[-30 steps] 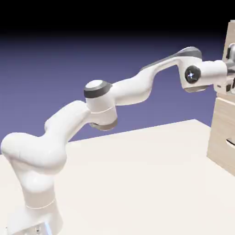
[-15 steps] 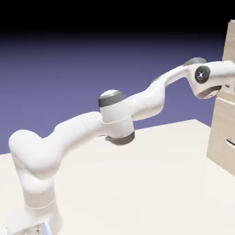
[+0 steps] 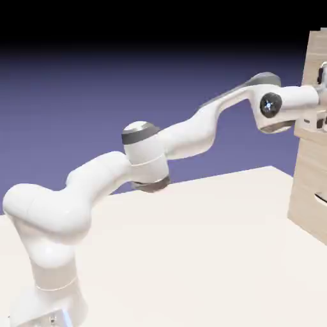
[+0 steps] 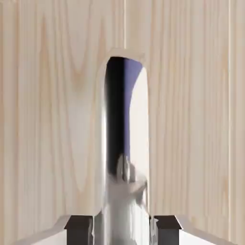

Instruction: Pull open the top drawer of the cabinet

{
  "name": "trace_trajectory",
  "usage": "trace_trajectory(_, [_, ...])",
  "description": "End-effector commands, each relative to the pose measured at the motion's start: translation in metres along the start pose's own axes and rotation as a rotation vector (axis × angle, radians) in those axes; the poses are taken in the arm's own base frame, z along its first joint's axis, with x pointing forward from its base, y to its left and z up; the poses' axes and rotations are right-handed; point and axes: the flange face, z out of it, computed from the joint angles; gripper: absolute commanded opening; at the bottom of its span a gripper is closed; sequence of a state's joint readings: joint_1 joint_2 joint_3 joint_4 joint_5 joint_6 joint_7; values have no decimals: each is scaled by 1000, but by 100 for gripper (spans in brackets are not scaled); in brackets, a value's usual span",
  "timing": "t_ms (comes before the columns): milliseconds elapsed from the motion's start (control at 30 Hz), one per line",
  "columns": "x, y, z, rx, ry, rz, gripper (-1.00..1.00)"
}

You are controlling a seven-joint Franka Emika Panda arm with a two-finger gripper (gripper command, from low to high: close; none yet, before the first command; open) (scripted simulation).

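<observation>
At the exterior view's left, the white, rounded robot arm (image 3: 144, 159) rises from the pale, smooth tabletop (image 3: 191, 255); small marks on its base are too tiny to read. It reaches right, above the tabletop's far edge, to the tall beige wood-grain cabinet (image 3: 310, 172). There the flat-fronted, pale wooden top drawer (image 3: 314, 54) juts slightly past the front below. In the hand view, the grey-tipped two-finger gripper (image 4: 122, 230) is closed on a shiny, rounded metal bar handle (image 4: 115, 119).
</observation>
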State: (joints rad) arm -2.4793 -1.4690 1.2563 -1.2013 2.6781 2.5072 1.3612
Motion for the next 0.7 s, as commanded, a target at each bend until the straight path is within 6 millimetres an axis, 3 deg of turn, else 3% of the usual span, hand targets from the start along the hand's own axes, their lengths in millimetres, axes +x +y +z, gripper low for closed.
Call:
trace_trajectory(0, [0, 0, -5, -1, 1, 0, -100])
trace_trajectory(333, [0, 0, -69, -1, 1, 0, -100])
trace_trajectory(667, [0, 0, -154, -1, 1, 0, -100])
